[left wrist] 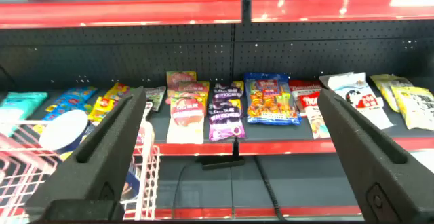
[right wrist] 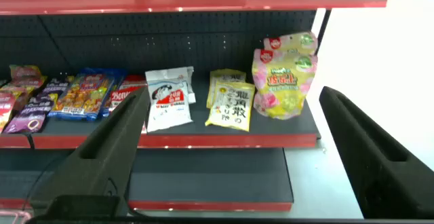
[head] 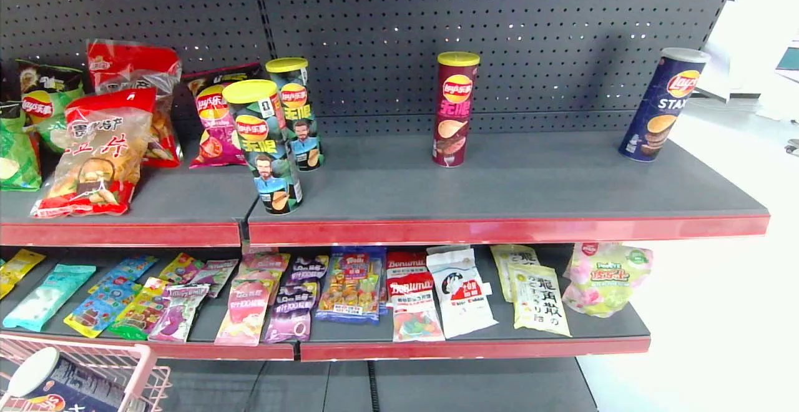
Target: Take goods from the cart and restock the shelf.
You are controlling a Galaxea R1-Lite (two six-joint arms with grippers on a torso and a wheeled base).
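goods left in the cart: one dark chip can with a white lid, lying on its side, down at 7 o'clock in the head view. left gripper was spread wide and held nothing, parked near the pink cart rim and facing the lower shelf. right gripper was wide and empty too, off toward the 4 o'clock end by the pale green pouch.

risks as i judged them: can was round, slick and lying down inside wire walls, so a wide jaw coming in could snag the rim, or pinch off-centre and let it roll or slip out. top shelf had open room from 12 to 2 o'clock, between the maroon can and the blue can. both were tall and narrow, so a brush from the arm would likely topple them. front yellow-lid can stood just behind the red lip at 10 o'clock. a bump there could send it off onto the candy bags below.
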